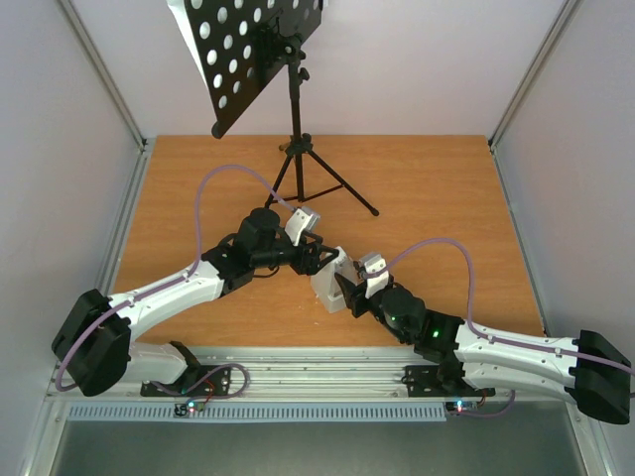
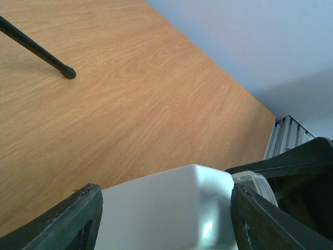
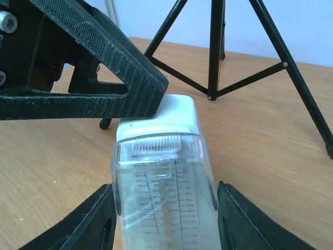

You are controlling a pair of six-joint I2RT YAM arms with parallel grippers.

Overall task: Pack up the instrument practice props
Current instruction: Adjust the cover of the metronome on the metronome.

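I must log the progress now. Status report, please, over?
Left gripper and right gripper both grip the metronome. Music stand upright behind, nothing in the way.

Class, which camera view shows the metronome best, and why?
The right wrist view: the metronome is close up, its clear cover and printed tempo scale visible. The top view shows only a small white block, partly hidden. The left wrist view shows just a plain white end.

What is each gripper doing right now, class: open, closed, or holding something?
Left gripper: closed on the metronome, at its white end.
Right gripper: closed on the same metronome, at its clear front.
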